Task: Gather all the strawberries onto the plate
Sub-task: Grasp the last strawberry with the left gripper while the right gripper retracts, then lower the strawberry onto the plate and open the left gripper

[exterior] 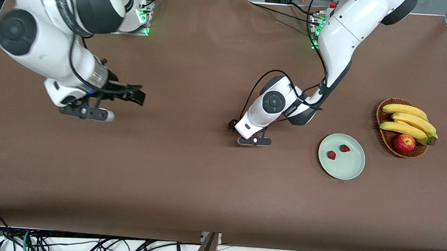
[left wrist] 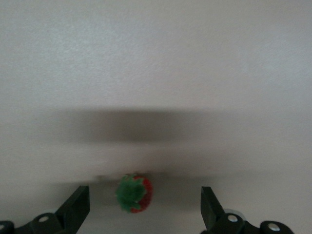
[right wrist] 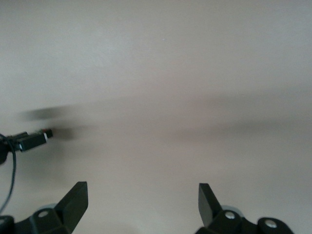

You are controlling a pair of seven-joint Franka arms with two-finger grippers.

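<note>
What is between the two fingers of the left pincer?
A strawberry lies on the table between the open left pincer's fingers, untouched. The left wrist view shows it.

**Open lane to the last berry**

Left gripper hangs with jaws spread wide, bare cloth on both sides of the strawberry between its fingers. Lower right of the front view: the plate has open room beside its two berries. The basket crowds the plate's outer side.

The right gripper hangs over the bare table with its two dark fingers spread wide and nothing between them. A small dark connector with a cable sticks in at the edge.
</note>
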